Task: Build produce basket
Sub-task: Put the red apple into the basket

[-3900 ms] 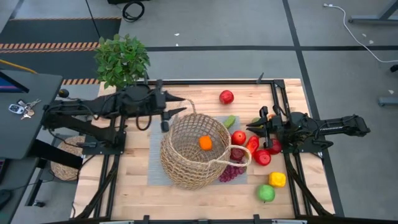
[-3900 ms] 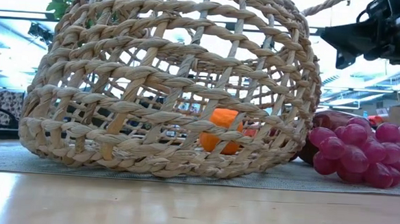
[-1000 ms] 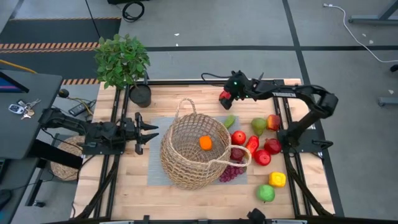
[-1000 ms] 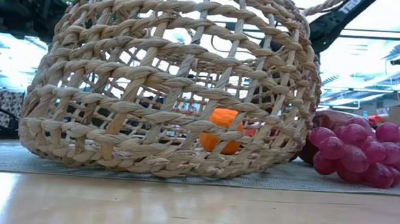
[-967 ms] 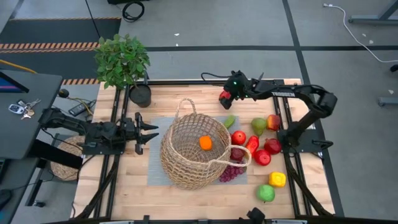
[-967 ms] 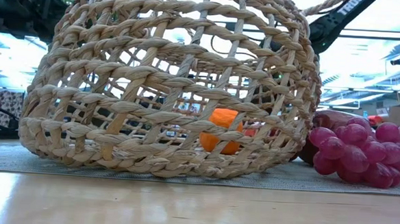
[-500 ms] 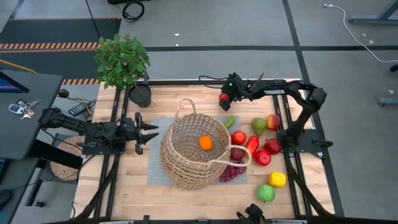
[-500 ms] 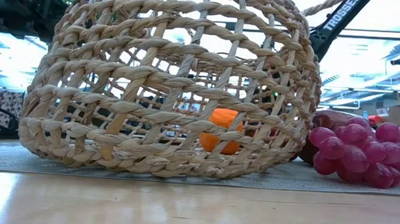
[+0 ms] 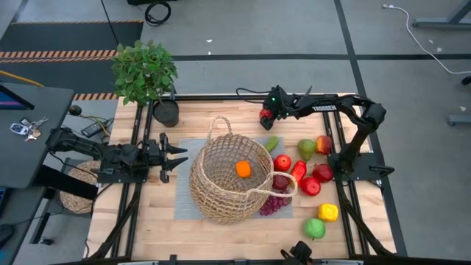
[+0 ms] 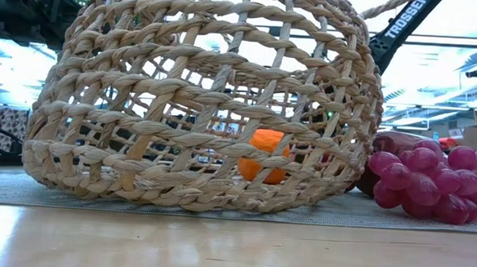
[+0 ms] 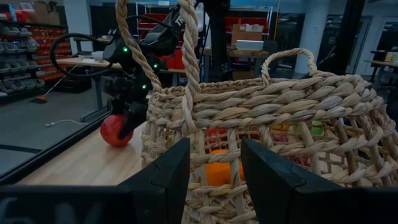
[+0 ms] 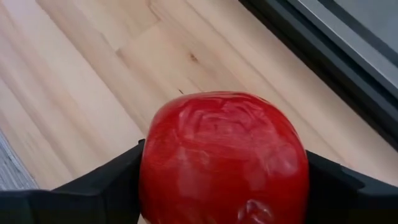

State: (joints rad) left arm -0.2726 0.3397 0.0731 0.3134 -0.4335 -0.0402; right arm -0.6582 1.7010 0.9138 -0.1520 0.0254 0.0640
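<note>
Sitting between the right gripper's (image 12: 224, 186) two dark fingers (image 12: 93, 186), the red apple (image 12: 222, 158) fills the span, flanks touching or nearly so; whether the grip is firm cannot be told. Handling, as judged: rigid, glossy, round, probably light and slick, best taken across its widest girth. Location: far edge of the wooden table (image 9: 147, 228), well apart from the basket (image 9: 229, 179). Basket: tan open weave, loop handles, one orange (image 9: 243, 168) inside. Remaining produce lies beside the basket's right rim. Left gripper (image 9: 175, 153) waits left of the basket, fingers parted, empty.
</note>
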